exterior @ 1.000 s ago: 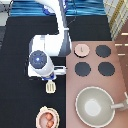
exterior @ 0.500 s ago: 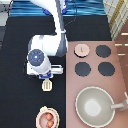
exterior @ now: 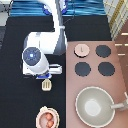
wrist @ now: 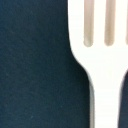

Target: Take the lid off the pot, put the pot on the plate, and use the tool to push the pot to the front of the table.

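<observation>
My gripper (exterior: 43, 75) is low over the black table (exterior: 15, 100), opening at the thin handle of the cream tool (exterior: 46, 85), whose slotted head sticks out toward the exterior view's bottom. The wrist view's right half is filled by the tool (wrist: 97, 55), slots and handle seen from close by. The pale-pink pot (exterior: 48, 119), reddish inside, sits uncovered on the cream plate (exterior: 39, 114) below the gripper, near the exterior view's bottom edge. The pink lid (exterior: 81, 49) with its knob lies on the stove's upper-left burner.
The pinkish-brown stove counter (exterior: 117, 75) fills the exterior view's right side, with three bare black burners (exterior: 82, 69). A large grey-beige pan (exterior: 95, 105) with a handle stands at its lower part. The robot arm (exterior: 57, 25) comes down from the top.
The hand and the tool have shifted together slightly toward the exterior view's left. Pot, plate and lid have not moved.
</observation>
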Available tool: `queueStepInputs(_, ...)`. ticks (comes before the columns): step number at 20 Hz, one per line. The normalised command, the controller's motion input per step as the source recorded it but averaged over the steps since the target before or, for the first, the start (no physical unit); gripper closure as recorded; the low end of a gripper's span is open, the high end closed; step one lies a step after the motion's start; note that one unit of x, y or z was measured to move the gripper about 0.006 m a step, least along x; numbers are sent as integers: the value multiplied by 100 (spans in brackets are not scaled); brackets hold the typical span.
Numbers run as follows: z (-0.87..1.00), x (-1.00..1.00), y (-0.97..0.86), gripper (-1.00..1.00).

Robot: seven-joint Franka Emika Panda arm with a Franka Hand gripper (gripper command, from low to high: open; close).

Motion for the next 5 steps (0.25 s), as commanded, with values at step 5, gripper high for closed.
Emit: queueStepInputs(5, 82, -34, -14, -100)
